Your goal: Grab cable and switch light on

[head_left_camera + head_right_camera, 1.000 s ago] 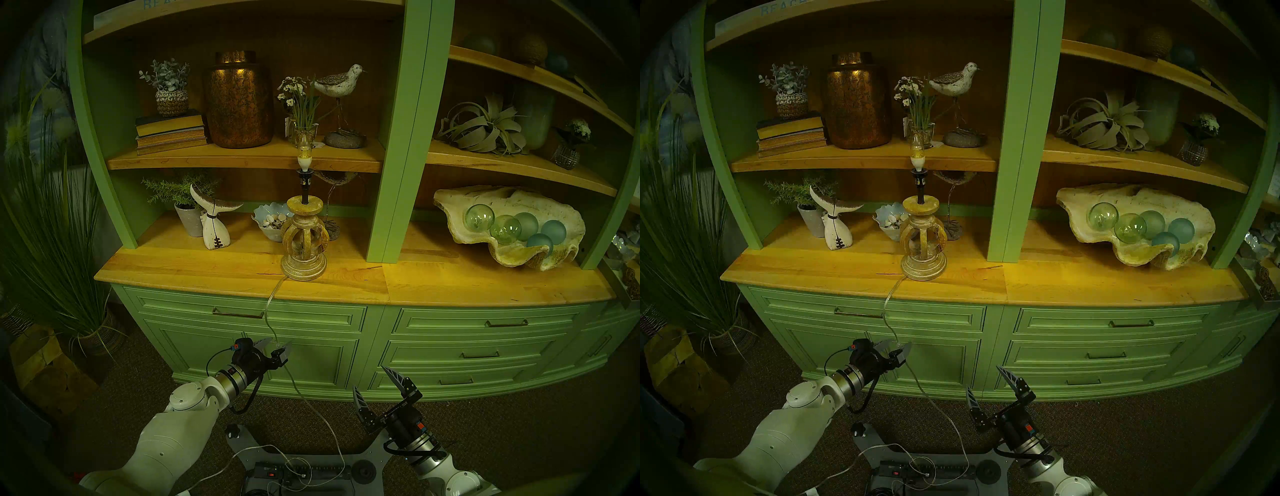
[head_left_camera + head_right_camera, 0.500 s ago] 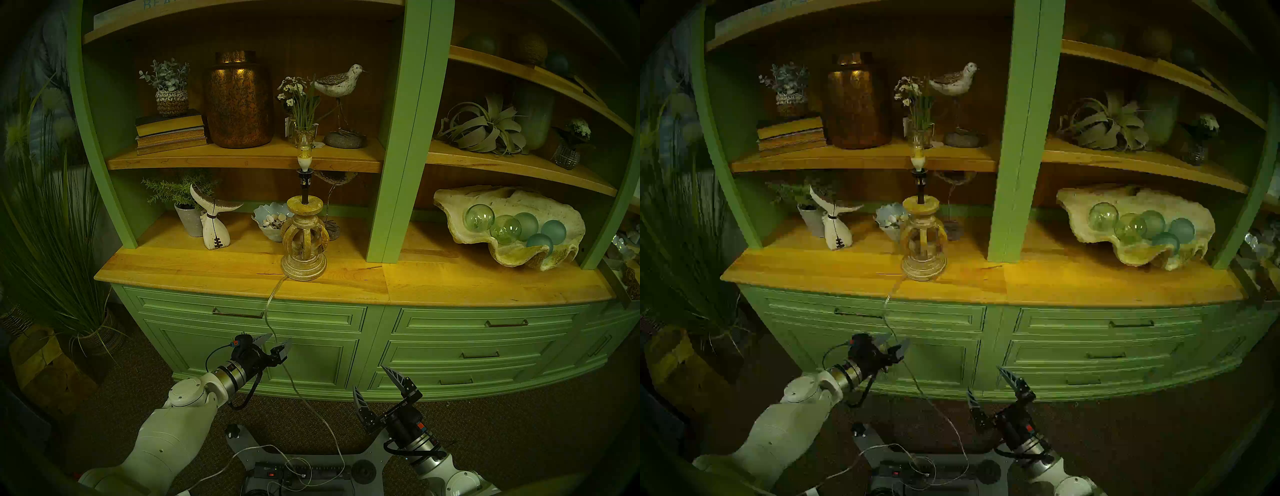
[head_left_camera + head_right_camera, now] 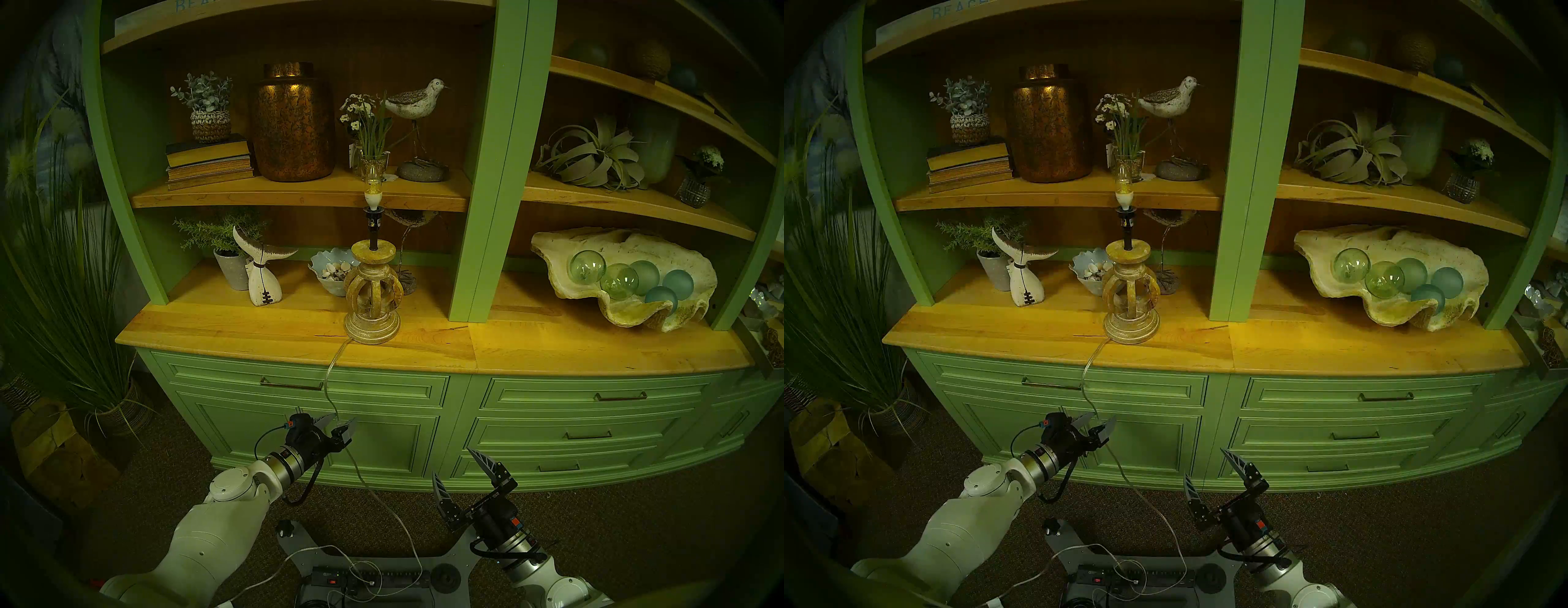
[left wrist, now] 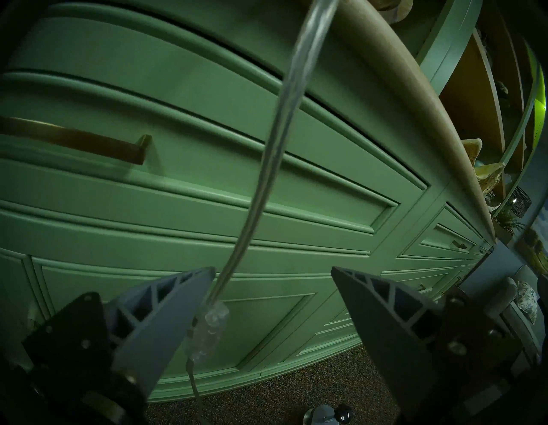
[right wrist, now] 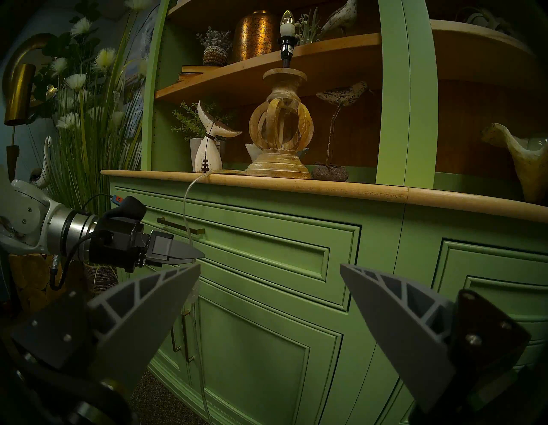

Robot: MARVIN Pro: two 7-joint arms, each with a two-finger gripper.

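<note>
The lamp base (image 3: pixel 372 297), a carved tan openwork ball, stands at the front of the wooden counter (image 3: pixel 237 327). Its candle-shaped bulb (image 3: pixel 372 187) on the black stem shows no bright glow; it also shows in the right wrist view (image 5: pixel 287 22). The transparent cable (image 3: pixel 329 382) hangs from the base down the green cabinet front to the floor. My left gripper (image 3: pixel 342 420) is open around the cable. In the left wrist view the clear inline switch (image 4: pixel 207 332) lies between the fingers, close against the finger on the left side. My right gripper (image 3: pixel 453 463) is open and empty, low to the right.
A black power strip (image 3: pixel 369 577) with a white cable (image 3: pixel 271 573) lies on the robot's base. A drawer handle (image 3: pixel 291 384) sits just left of the cord. A copper-brown jar (image 3: pixel 292 123) stands on the upper shelf. A tall grass plant (image 3: pixel 63 297) stands at left.
My left gripper rose slightly, then came back down to about the same spot, jaws still open around the cable. The right arm has not moved.
</note>
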